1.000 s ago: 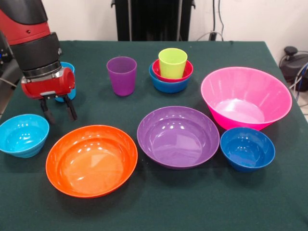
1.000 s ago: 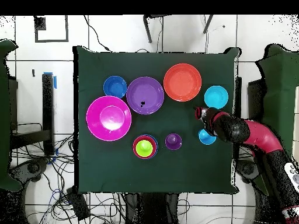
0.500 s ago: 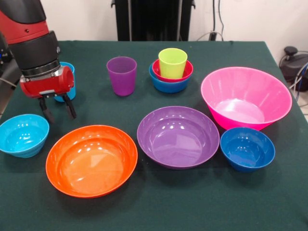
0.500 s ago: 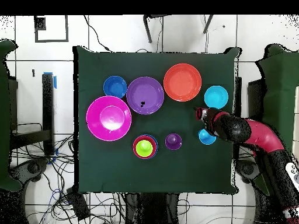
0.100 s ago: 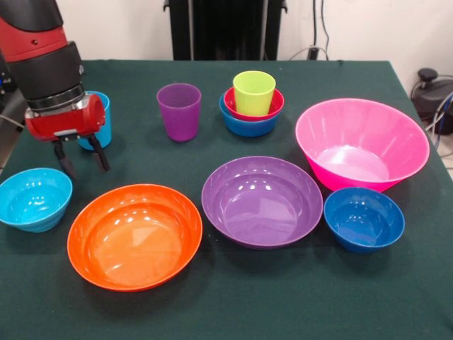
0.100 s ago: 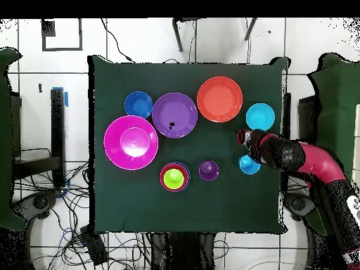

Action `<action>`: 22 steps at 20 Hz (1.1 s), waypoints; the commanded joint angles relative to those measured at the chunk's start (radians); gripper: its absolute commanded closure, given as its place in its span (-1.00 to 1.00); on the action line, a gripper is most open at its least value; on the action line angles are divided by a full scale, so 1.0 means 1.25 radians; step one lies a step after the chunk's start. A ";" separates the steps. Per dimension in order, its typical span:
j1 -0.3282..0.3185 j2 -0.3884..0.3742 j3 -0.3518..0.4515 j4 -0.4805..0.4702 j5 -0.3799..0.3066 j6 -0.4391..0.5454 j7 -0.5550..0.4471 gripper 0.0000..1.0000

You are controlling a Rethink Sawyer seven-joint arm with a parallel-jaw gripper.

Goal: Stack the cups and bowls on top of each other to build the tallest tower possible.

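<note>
Gripper (image 5: 80, 156) drifted slightly back and up over the last second — fingers spread, empty, between light blue cup (image 5: 99, 120) and cyan bowl (image 5: 34, 198). Tower (image 5: 252, 103) unchanged at lime green cup (image 5: 254, 92) — no piece picked yet.

Around the work area: cloth, floor, cables

A dark green cloth (image 5: 212, 297) covers the surface. In the overhead view, a white tiled floor (image 6: 140, 42) surrounds it, with tangled black cables (image 6: 105, 242) near the bottom and a blue strip (image 6: 66, 97) at the left.
</note>
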State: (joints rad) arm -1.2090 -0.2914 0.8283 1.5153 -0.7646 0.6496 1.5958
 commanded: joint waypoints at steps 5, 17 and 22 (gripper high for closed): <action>0.014 0.001 0.028 -0.106 -0.008 0.130 -0.334 -1.00; 0.015 0.017 0.026 -0.113 -0.010 0.122 -0.339 -1.00; 0.013 -0.069 0.022 -0.017 0.014 0.128 -0.260 -1.00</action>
State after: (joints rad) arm -1.2095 -0.3072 0.8584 1.4389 -0.7534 0.7224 1.5000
